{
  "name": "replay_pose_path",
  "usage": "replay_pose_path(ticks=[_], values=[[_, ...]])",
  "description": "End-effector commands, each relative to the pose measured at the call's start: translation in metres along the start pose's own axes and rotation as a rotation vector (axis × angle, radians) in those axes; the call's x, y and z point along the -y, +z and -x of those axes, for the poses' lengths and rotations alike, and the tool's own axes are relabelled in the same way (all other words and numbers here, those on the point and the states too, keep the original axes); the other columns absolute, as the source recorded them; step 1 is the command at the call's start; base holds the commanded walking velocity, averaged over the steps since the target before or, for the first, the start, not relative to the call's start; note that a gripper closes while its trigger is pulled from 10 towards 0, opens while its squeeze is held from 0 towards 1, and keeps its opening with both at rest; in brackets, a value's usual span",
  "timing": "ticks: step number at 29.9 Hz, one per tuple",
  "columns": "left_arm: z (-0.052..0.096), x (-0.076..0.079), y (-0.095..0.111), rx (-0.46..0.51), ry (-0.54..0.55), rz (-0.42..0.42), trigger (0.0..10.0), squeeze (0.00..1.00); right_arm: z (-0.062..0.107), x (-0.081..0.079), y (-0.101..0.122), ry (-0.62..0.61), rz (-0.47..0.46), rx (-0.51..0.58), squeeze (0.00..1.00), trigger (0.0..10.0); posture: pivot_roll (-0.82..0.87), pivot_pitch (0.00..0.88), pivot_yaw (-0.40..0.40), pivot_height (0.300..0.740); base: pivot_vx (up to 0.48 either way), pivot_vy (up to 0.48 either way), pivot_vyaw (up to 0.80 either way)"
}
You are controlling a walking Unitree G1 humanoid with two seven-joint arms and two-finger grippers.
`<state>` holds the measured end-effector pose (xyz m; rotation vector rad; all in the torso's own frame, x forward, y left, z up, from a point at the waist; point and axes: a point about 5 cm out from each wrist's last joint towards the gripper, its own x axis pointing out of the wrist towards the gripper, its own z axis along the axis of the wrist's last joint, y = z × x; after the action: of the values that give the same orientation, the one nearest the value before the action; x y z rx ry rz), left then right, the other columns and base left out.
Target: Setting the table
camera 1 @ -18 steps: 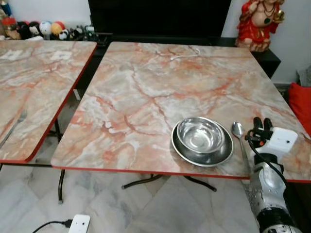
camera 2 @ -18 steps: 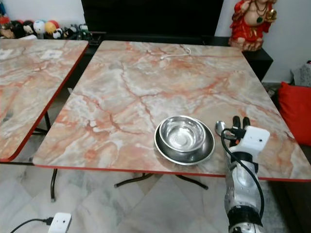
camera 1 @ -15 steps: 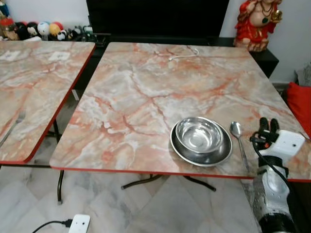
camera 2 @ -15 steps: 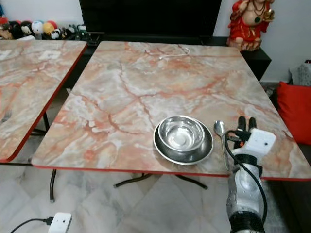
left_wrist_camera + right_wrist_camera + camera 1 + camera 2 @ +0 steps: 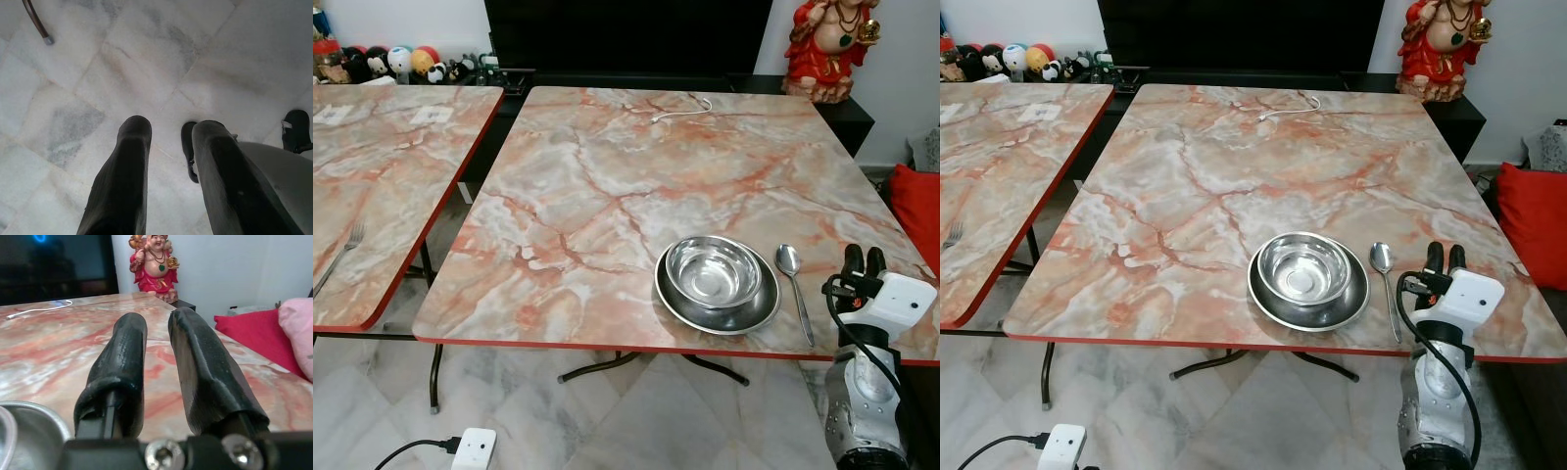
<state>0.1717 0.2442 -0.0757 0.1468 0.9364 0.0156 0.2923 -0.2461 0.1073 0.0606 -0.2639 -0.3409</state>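
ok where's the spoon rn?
The spoon lies flat on the marble table near its front edge, on the robot's right, between the steel bowl on its plate and the right gripper.

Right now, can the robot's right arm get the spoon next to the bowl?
Probably yes. The right gripper hovers empty near the table's front edge, just right of the spoon, and nothing lies between them. The bowl sits on the spoon's other side.

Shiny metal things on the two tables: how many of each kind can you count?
Round steel bowl: 1
Round steel plate under the bowl: 1
Steel spoon beside the plate: 1
Steel fork on the other marble table: 1
Total: 4
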Motion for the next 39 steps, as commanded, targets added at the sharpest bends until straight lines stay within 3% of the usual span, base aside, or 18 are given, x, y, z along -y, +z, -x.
replay_pose_path(ticks=[1,5,10,14,16,19,24,29,36,39], values=[[0.003,-0.007,-0.008,-0.032,0.006,-0.007,10.0,0.00,0.001,-0.004,0.002,0.010,-0.002,0.003,0.00,10.0,0.07,0.000,-0.004,0.740,0.000,0.450,0.00],[0.006,-0.020,-0.009,-0.035,0.020,-0.007,10.0,0.00,0.001,-0.007,0.001,0.020,0.006,-0.011,0.00,10.0,0.08,0.000,-0.006,0.740,0.000,0.448,0.00],[0.006,-0.021,-0.009,-0.036,0.020,-0.009,10.0,0.00,0.002,-0.011,0.001,0.032,0.009,-0.012,0.00,10.0,0.08,0.000,-0.006,0.740,0.000,0.451,0.00],[0.002,-0.007,-0.007,-0.033,0.006,-0.012,10.0,0.00,0.001,-0.013,0.001,0.036,0.009,-0.011,0.00,10.0,0.08,0.000,-0.008,0.740,0.000,0.450,0.00],[-0.002,0.014,-0.005,-0.030,-0.013,-0.014,10.0,0.00,-0.001,-0.014,0.001,0.045,0.017,-0.011,0.00,10.0,0.08,0.000,-0.011,0.740,0.000,0.450,0.00],[-0.004,0.031,-0.003,-0.027,-0.030,-0.017,10.0,0.00,-0.001,-0.018,0.002,0.058,0.015,-0.014,0.00,10.0,0.08,0.000,-0.012,0.740,0.000,0.451,0.00],[-0.004,0.035,-0.004,-0.027,-0.034,-0.015,10.0,0.00,-0.001,-0.020,0.001,0.061,0.013,-0.017,0.00,10.0,0.08,0.000,-0.018,0.740,0.000,0.452,0.00],[-0.002,0.023,-0.006,-0.029,-0.027,-0.008,10.0,0.00,-0.001,-0.024,0.000,0.074,0.011,-0.027,0.00,10.0,0.09,0.000,-0.020,0.740,0.000,0.445,0.00],[0.009,-0.029,-0.015,-0.051,0.030,0.022,10.0,0.00,-0.002,-0.028,0.000,0.082,0.005,-0.026,0.00,10.0,0.09,0.000,-0.022,0.740,0.000,0.428,0.00],[0.011,-0.033,-0.016,-0.054,0.037,0.024,10.0,0.00,-0.003,-0.030,0.001,0.088,0.004,-0.025,0.00,10.0,0.09,0.000,-0.022,0.740,0.000,0.429,0.00]])
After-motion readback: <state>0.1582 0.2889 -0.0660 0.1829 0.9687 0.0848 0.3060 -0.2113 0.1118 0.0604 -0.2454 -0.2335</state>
